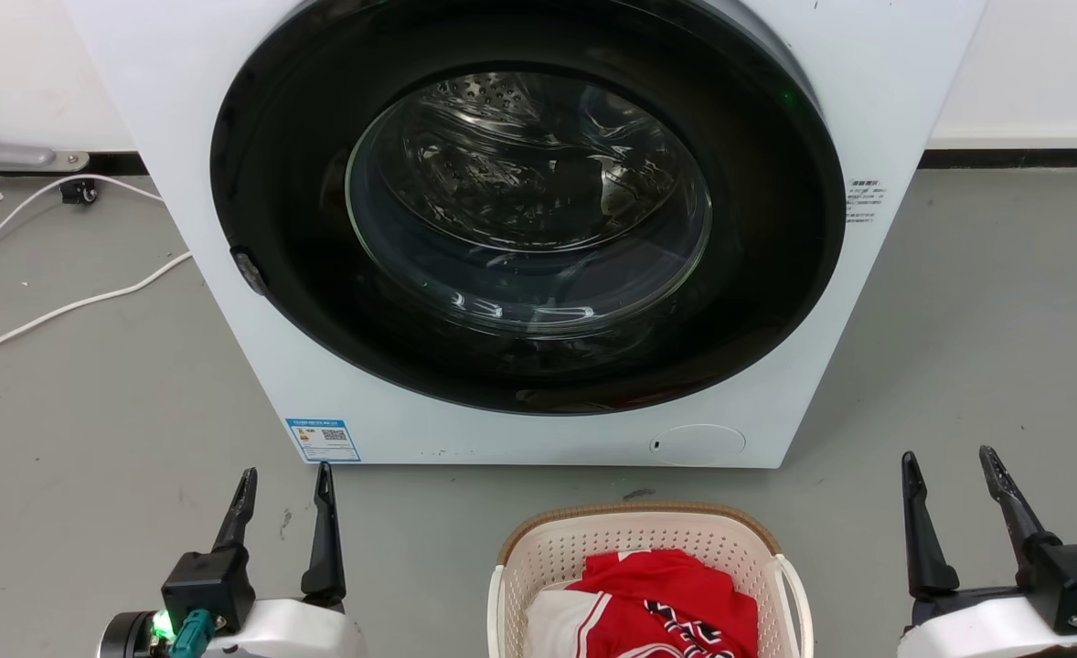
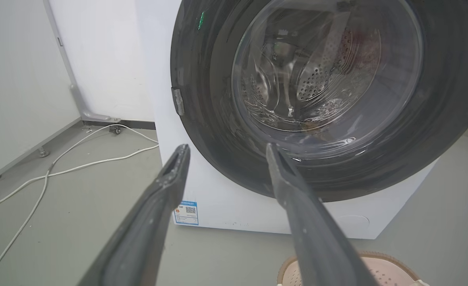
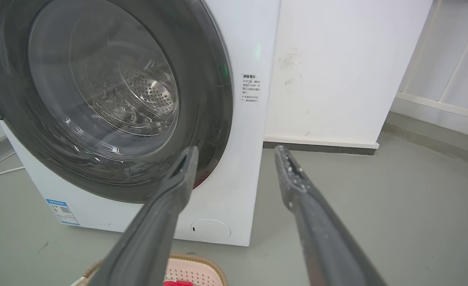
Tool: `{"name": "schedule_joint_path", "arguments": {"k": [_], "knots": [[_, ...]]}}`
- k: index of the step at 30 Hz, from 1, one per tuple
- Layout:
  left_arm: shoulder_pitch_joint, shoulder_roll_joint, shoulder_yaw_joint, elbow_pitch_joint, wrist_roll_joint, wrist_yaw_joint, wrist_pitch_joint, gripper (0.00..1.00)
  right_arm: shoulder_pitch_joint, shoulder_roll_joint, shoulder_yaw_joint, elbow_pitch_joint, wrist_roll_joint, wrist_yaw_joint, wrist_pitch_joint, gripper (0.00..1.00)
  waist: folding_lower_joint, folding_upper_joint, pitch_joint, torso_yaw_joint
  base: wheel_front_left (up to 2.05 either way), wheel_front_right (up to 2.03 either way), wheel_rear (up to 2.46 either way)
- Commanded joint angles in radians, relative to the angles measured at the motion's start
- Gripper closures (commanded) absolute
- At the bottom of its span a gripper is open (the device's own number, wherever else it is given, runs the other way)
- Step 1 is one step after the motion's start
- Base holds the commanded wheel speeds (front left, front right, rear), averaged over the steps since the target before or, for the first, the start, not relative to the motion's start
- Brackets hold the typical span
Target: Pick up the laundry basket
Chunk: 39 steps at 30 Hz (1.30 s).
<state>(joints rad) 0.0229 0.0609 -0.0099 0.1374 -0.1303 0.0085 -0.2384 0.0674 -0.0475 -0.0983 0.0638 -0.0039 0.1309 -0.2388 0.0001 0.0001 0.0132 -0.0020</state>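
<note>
The laundry basket is found at the bottom centre of the head view, on the floor just before the washer. Its near part is cut off by the frame edge, so its long axis cannot be told. It is flanked by the left gripper at lower left and the right gripper at lower right, both spread open and empty; the right is judged somewhat nearer. Counted: one basket, two white handles, one red garment.

Open floor flanking laundry basket; washer behind.
</note>
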Motion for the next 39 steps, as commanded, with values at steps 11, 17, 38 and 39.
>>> {"name": "schedule_joint_path", "arguments": {"k": [11, 17, 38, 39], "knots": [[0.019, -0.005, 0.012, -0.008, 0.086, -0.006, -0.025, 0.00, 0.021, -0.005, -0.001, -0.018, -0.082, 0.000, -0.027, 0.00, -0.0001, -0.0001, -0.001, -0.001, 0.00, 0.00, 0.00], [0.024, -0.008, 0.025, -0.013, 0.076, -0.015, -0.027, 0.00, 0.021, -0.005, 0.003, -0.022, -0.067, 0.000, -0.027, 0.00, -0.0001, -0.0001, -0.001, -0.003, 0.00, 0.00, 0.00], [0.027, -0.011, 0.037, 0.008, 0.023, -0.034, -0.027, 0.00, 0.017, -0.005, 0.010, -0.011, -0.022, 0.000, -0.027, 0.00, -0.0001, -0.0001, 0.000, -0.011, 0.00, 0.00, 0.00], [0.027, -0.011, 0.037, 0.008, 0.021, -0.034, -0.027, 0.00, 0.016, -0.005, 0.010, -0.011, -0.021, 0.000, -0.027, 0.00, -0.0001, -0.0001, 0.000, -0.012, 0.00, 0.00, 0.00]]}}
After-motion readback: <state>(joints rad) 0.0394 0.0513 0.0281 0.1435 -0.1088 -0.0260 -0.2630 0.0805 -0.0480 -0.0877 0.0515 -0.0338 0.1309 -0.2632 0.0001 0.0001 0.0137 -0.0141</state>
